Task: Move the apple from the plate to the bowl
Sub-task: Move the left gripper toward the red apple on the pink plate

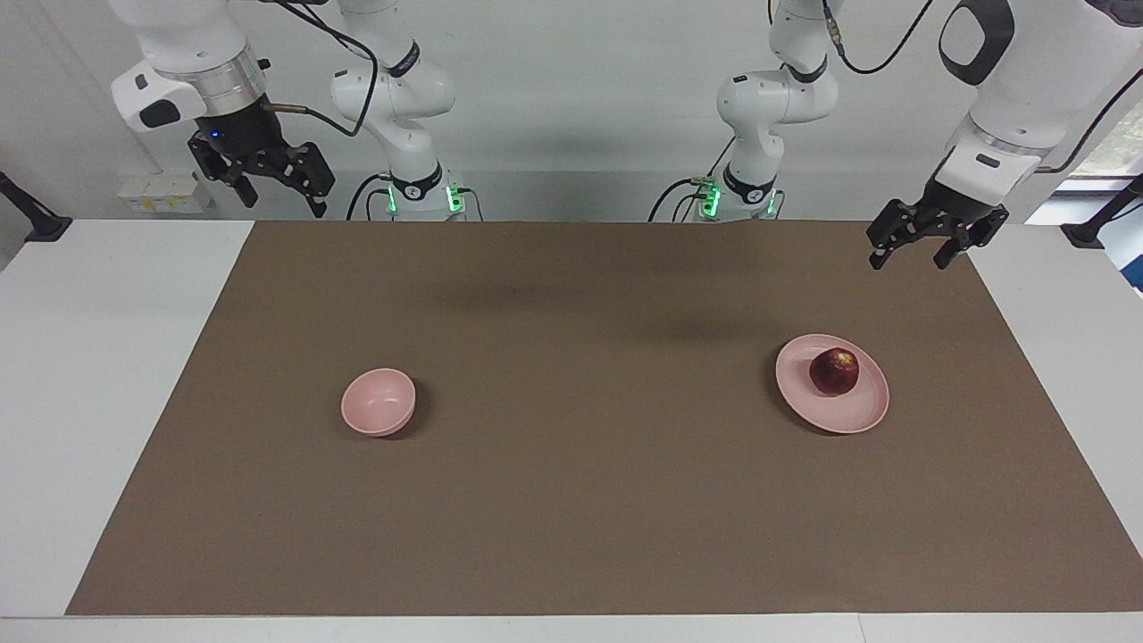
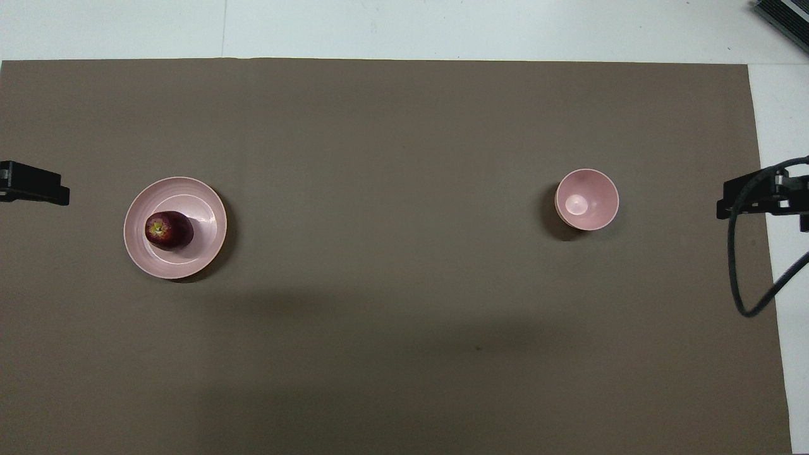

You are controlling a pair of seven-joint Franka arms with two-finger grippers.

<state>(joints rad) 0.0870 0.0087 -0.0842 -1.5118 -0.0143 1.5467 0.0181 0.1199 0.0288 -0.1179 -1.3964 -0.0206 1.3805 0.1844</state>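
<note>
The dark red apple (image 1: 834, 371) lies on the pale pink plate (image 1: 844, 413) toward the left arm's end of the table; both also show in the overhead view, apple (image 2: 169, 230) on plate (image 2: 202, 208). The small pale pink bowl (image 1: 378, 402) stands empty toward the right arm's end and shows in the overhead view too (image 2: 587, 199). My left gripper (image 1: 908, 262) hangs open and empty, raised at the mat's end by the plate. My right gripper (image 1: 284, 207) hangs open and empty, raised at the mat's other end.
A brown mat (image 1: 589, 500) covers most of the white table (image 1: 107, 375). A black cable (image 2: 736, 272) loops from the right arm at the mat's edge. Black clamps (image 1: 40, 223) stand at the table's ends.
</note>
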